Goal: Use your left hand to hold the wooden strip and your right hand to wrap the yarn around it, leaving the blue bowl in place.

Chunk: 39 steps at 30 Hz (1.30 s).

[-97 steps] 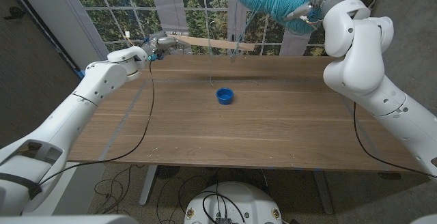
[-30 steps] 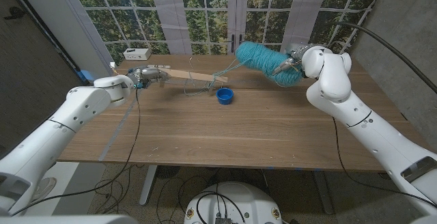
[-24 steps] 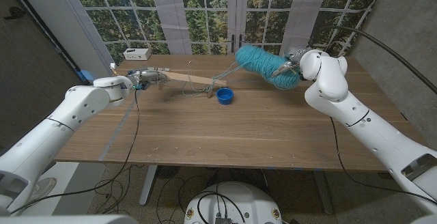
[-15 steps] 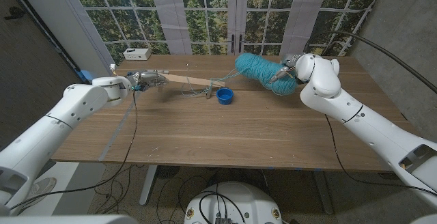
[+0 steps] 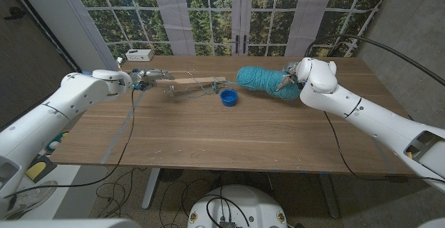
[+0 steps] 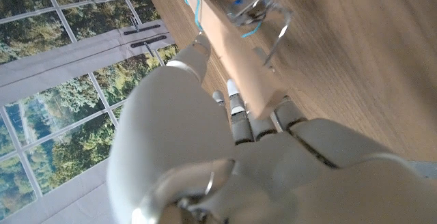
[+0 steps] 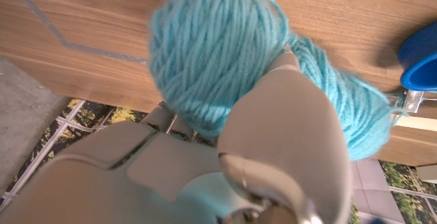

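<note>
Teal yarn (image 5: 263, 80) sits in the right robot hand (image 5: 290, 76), low over the desk (image 5: 229, 131) just beside the bowl (image 5: 229, 97). The left robot hand (image 5: 144, 77) is letting go of one end of the strip (image 5: 195, 83), strands looped round its far end.

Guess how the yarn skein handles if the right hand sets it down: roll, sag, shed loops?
The yarn skein looks soft and elongated, so it probably sags rather than rolls far. Its loose strands likely snag or unwind easily. It seems light, since the right hand holds it by one end.
</note>
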Each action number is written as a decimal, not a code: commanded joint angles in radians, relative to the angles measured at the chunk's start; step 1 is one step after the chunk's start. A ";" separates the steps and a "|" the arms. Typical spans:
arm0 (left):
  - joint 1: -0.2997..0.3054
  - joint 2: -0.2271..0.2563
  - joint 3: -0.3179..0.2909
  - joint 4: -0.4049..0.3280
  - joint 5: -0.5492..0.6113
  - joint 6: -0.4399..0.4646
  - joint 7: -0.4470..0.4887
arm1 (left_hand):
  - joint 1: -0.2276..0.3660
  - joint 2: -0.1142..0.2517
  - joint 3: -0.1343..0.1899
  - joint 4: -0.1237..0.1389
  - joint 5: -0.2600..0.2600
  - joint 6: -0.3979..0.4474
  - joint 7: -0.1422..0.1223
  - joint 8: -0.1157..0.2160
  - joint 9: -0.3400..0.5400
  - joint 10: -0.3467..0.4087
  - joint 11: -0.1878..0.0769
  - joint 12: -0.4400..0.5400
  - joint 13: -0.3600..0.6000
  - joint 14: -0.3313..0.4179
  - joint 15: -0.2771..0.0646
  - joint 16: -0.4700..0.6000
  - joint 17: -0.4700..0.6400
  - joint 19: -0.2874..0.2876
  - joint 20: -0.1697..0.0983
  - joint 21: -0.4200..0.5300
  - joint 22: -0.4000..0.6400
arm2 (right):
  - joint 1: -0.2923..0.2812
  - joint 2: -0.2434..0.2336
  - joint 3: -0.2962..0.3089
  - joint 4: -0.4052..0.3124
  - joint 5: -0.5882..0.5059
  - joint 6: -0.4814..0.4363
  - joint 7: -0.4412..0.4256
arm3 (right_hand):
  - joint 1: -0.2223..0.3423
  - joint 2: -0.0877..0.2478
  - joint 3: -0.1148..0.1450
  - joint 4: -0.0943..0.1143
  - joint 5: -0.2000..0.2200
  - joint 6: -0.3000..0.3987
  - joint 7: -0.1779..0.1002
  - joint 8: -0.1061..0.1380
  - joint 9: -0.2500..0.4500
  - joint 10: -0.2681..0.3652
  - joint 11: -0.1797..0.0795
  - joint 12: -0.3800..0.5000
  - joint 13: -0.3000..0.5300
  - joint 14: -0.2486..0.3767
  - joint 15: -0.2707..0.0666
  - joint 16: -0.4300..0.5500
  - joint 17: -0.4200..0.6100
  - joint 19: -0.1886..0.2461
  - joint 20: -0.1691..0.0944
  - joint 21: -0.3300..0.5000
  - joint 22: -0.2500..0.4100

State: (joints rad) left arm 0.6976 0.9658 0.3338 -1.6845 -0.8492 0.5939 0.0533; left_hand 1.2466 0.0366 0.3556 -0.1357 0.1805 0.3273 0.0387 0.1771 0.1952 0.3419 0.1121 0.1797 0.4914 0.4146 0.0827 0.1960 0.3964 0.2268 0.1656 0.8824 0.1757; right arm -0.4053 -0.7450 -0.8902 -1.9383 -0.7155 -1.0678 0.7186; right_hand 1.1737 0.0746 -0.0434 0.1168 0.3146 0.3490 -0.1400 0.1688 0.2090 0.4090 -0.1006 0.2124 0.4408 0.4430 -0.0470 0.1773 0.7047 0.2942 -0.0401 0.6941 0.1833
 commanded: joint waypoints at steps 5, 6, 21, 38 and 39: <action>-0.078 0.063 0.098 -0.026 0.205 -0.058 -0.164 | -0.086 0.004 -0.094 0.027 0.008 -0.189 -0.014 -0.002 -0.007 -0.266 0.039 -0.002 -0.071 -0.302 0.100 -0.017 -0.056 -0.244 0.042 -0.142 0.002 | 0.192 -0.034 -0.213 0.050 0.135 -0.131 0.032 | -0.102 -0.105 -0.146 0.012 0.090 -0.380 0.035 0.007 -0.008 -0.392 0.025 -0.039 -0.046 -0.290 -0.049 0.008 -0.091 -0.119 0.005 -0.079 0.003; -0.079 0.066 0.104 -0.032 0.225 -0.066 -0.162 | -0.101 0.003 -0.109 0.033 0.013 -0.221 -0.017 -0.003 -0.007 -0.302 0.049 -0.001 -0.083 -0.338 0.111 -0.018 -0.071 -0.268 0.046 -0.162 0.002 | 0.193 -0.037 -0.211 0.048 0.152 -0.132 0.021 | -0.119 -0.117 -0.174 0.013 0.108 -0.437 0.052 0.006 -0.009 -0.452 0.051 -0.038 -0.057 -0.338 -0.029 0.008 -0.102 -0.151 0.016 -0.099 0.003; 0.135 -0.002 -0.010 0.002 0.424 -0.620 0.012 | -0.249 -0.007 -0.223 0.088 0.024 -0.271 -0.154 0.025 -0.014 -0.363 -0.038 0.048 -0.193 -0.420 0.040 0.017 -0.192 -0.257 0.002 -0.262 0.001 | -0.268 -0.071 0.301 -0.097 0.528 0.303 -0.674 | -0.366 -0.096 -0.291 0.047 0.161 -0.384 0.076 0.082 -0.011 -0.451 0.113 0.030 -0.118 -0.399 0.060 0.063 -0.161 -0.207 0.130 -0.187 -0.002; 0.170 -0.093 -0.039 0.129 0.528 -0.992 -0.049 | -0.387 0.005 -0.269 0.145 0.007 -0.266 -0.190 0.007 -0.015 -0.354 -0.072 0.039 -0.234 -0.454 -0.016 -0.004 -0.205 -0.291 -0.071 -0.315 0.001 | -0.405 0.011 0.454 0.020 0.738 0.808 -0.946 | -0.361 -0.079 -0.278 0.018 0.159 -0.325 0.056 0.071 -0.015 -0.423 0.087 0.014 -0.149 -0.400 0.017 0.043 -0.206 -0.147 0.100 -0.196 -0.004; 0.174 -0.104 -0.042 0.135 0.520 -1.008 -0.048 | -0.393 0.006 -0.271 0.147 0.007 -0.271 -0.191 0.005 -0.015 -0.357 -0.073 0.038 -0.236 -0.459 -0.019 -0.005 -0.205 -0.294 -0.074 -0.318 0.001 | -0.407 0.014 0.458 0.028 0.749 0.833 -0.946 | -0.359 -0.079 -0.278 0.017 0.159 -0.325 0.055 0.071 -0.015 -0.425 0.085 0.013 -0.150 -0.403 0.015 0.042 -0.208 -0.147 0.098 -0.197 -0.004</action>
State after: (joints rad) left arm 0.8412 0.8977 0.3094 -1.5966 -0.3945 -0.2006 0.0309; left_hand 0.8679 0.0427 0.0849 0.0014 0.1883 0.0682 -0.1505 0.1850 0.1765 -0.0022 0.0374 0.2225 0.2572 -0.0312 0.0651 0.1958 0.1904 -0.0552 0.0909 0.5726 0.1758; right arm -0.7343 -0.7704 -0.5178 -1.9627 -0.0768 -0.5439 -0.0123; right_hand 0.8044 -0.0113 -0.3215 0.1400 0.4734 0.0270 -0.0822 0.2439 0.1904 -0.0040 -0.0132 0.2285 0.2922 0.0470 -0.0292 0.2251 0.5003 0.1434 0.0677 0.4991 0.1764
